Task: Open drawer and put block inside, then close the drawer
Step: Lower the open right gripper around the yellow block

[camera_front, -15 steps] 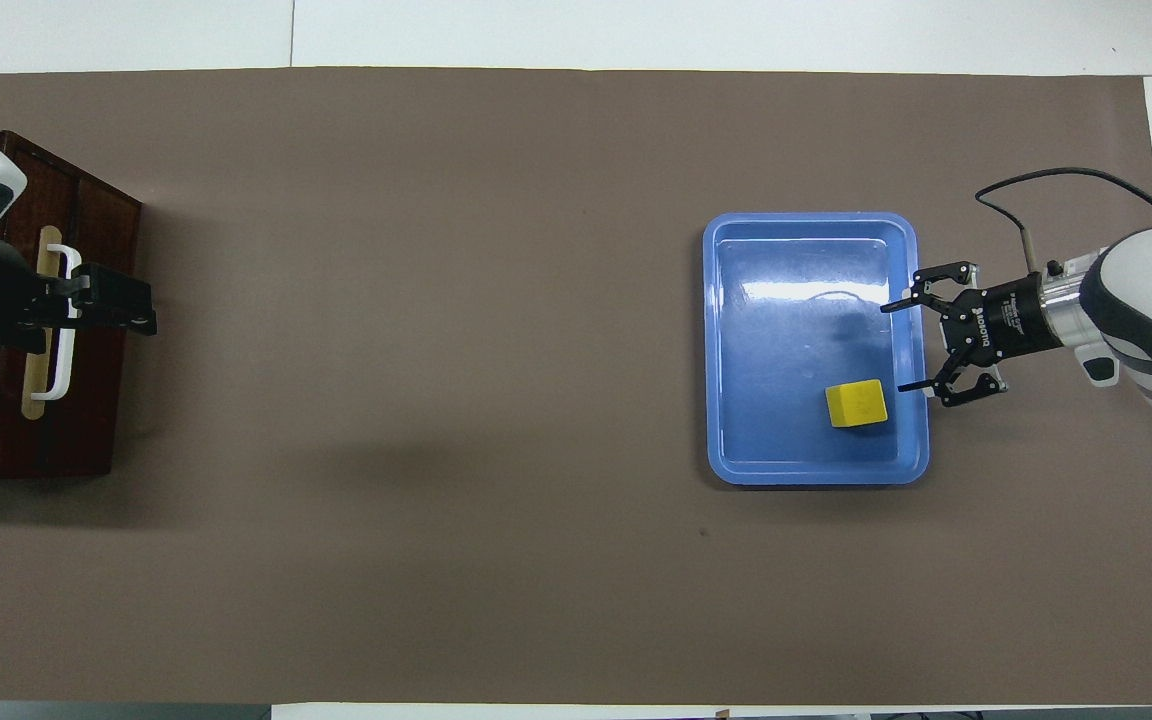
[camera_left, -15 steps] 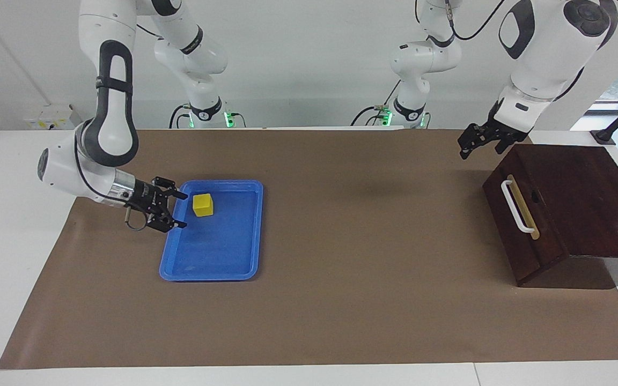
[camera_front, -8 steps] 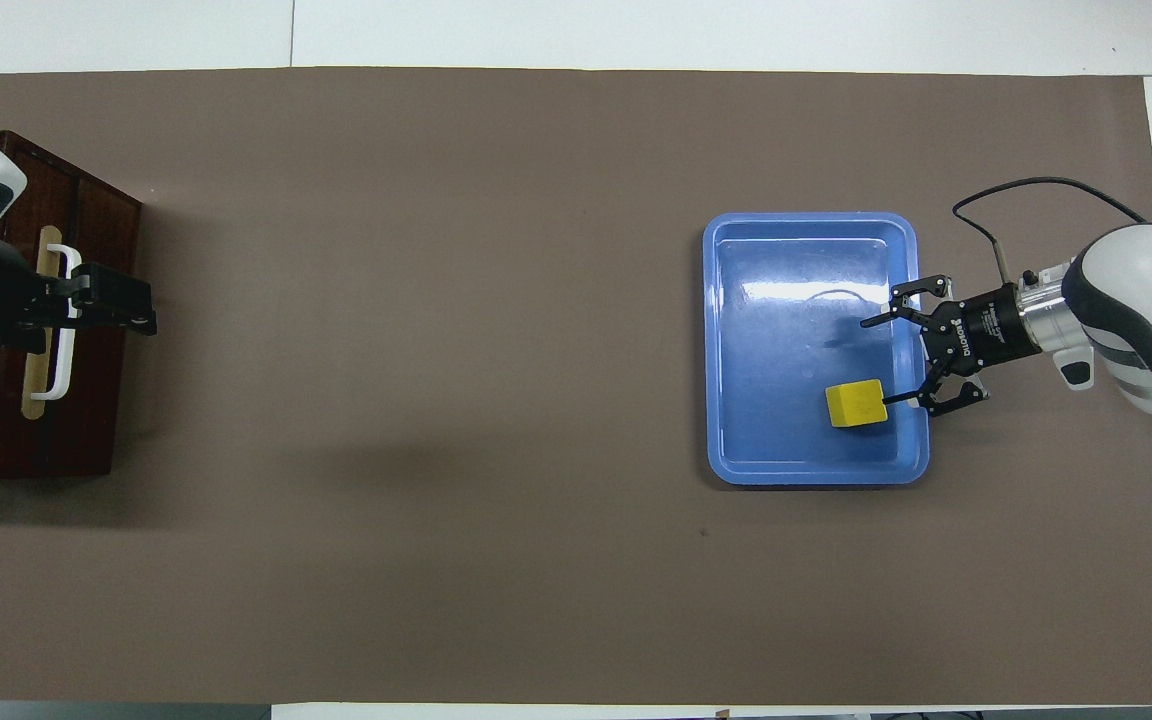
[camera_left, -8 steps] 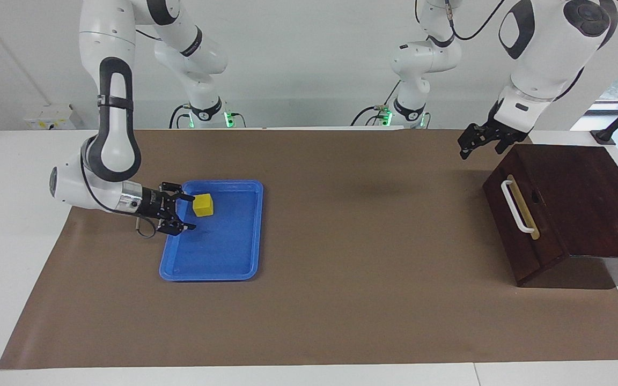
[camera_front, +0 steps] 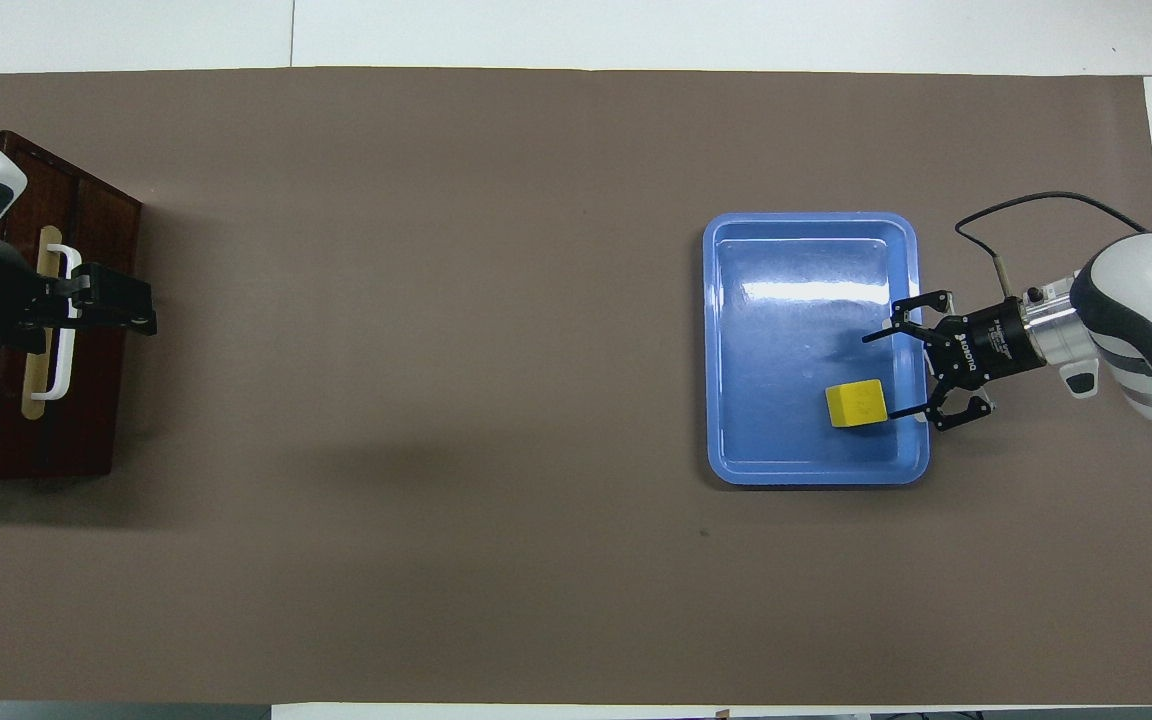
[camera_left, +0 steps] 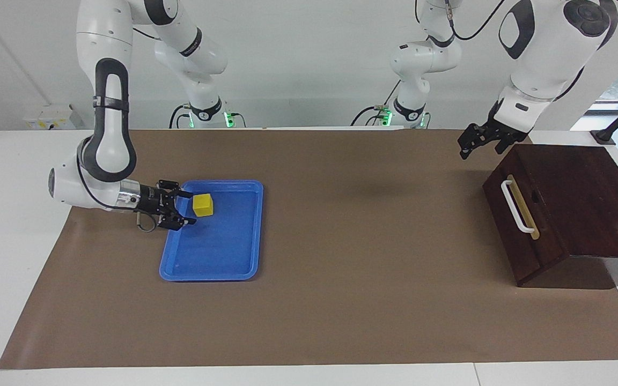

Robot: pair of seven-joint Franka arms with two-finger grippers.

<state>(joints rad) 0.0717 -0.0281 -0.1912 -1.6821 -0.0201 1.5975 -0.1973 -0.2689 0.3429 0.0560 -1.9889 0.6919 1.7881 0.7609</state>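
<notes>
As right gripper (camera_left: pixel 186 208) gapes, smooth yellow block (camera_left: pixel 203 205) sits untouched

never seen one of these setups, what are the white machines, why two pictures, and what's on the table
The white machines are two robot arms, each ending in a two-finger gripper. One picture faces them from across the table; the other looks down from above their own end, so the sides appear swapped.

On the brown mat lies a blue tray with a small yellow block in it. At the left arm's end sits a dark wooden cabinet whose drawer, with a white handle, is shut.

The right gripper is open, low at the tray's edge beside the block, holding nothing. The left gripper waits in the air near the cabinet.
</notes>
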